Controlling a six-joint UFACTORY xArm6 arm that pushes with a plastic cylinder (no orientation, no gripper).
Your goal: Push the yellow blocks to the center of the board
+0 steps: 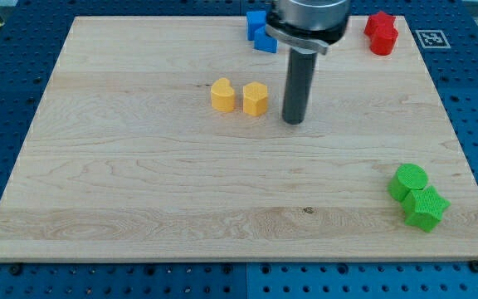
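Two yellow blocks sit side by side a little above the board's middle: a heart-shaped one (222, 95) on the left and a hexagon-shaped one (256, 98) just right of it, with a small gap between them. My tip (295, 120) rests on the board just to the right of the yellow hexagon block, a short gap away, not touching it. The rod rises up to the arm's housing at the view's top.
Two blue blocks (260, 31) lie at the top edge, partly behind the arm. Two red blocks (381, 31) sit at the top right. A green cylinder (409, 180) and a green star-like block (426, 208) sit at the bottom right. The wooden board (123, 191) is ringed by blue pegboard.
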